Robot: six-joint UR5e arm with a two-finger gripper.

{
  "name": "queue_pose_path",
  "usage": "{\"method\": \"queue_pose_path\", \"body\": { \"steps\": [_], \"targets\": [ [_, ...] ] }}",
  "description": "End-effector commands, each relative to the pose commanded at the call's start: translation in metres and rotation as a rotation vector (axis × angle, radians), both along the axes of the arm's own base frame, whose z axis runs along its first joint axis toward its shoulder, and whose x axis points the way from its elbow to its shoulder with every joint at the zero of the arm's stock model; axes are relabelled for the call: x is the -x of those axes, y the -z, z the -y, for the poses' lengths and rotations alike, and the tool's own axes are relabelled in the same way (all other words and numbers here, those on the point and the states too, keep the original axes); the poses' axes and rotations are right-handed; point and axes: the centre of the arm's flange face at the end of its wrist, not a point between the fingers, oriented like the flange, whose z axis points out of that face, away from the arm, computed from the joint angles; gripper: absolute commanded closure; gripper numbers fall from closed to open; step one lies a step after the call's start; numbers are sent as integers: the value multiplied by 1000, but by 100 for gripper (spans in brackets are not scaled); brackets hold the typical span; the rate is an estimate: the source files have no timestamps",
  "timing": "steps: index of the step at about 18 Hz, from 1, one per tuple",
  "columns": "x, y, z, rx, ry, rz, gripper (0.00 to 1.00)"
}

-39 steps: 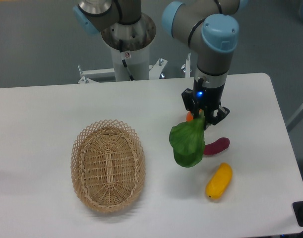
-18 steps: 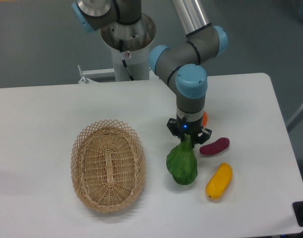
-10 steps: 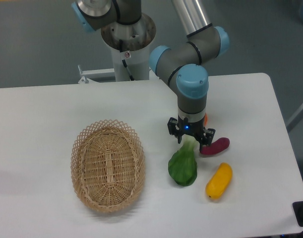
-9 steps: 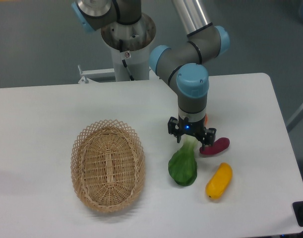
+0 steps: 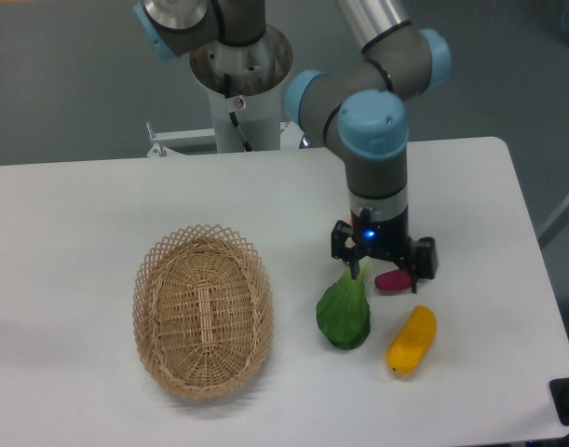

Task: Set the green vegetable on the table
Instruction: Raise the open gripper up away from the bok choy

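Camera view: right of centre, the green vegetable [image 5: 344, 314] lies flat on the table [image 5: 88, 205], between the wicker basket [image 5: 202, 310] and the yellow fruit [image 5: 412, 340]. Above its stem, the gripper [image 5: 385, 262] hangs with fingers spread, grasping nothing; a purple piece [image 5: 392, 280] sits beneath it.

table [image 5: 79, 214] | basket [image 5: 202, 310] | green vegetable [image 5: 344, 314] | yellow fruit [image 5: 412, 340] | purple piece [image 5: 392, 280]

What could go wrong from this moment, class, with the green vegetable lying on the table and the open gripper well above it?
1. The gripper hangs well above the green vegetable; if lowered again, one finger could catch the stem and drag it across the table.
2. The other finger hangs well above the purple piece and, if lowered, could nudge it toward the yellow fruit.
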Motion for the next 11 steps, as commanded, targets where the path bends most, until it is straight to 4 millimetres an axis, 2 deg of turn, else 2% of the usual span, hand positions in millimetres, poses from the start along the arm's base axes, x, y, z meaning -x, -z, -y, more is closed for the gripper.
{"method": "queue_pose_path", "body": {
  "steps": [1, 3, 7, 9, 11],
  "targets": [
    [4, 0, 5, 21, 35, 9, 0],
    [4, -12, 19, 47, 105, -2, 0],
    [18, -30, 65, 75, 240, 36, 0],
    [21, -41, 74, 75, 250, 25, 0],
    [23, -41, 79, 80, 261, 27, 0]
  ]
}}
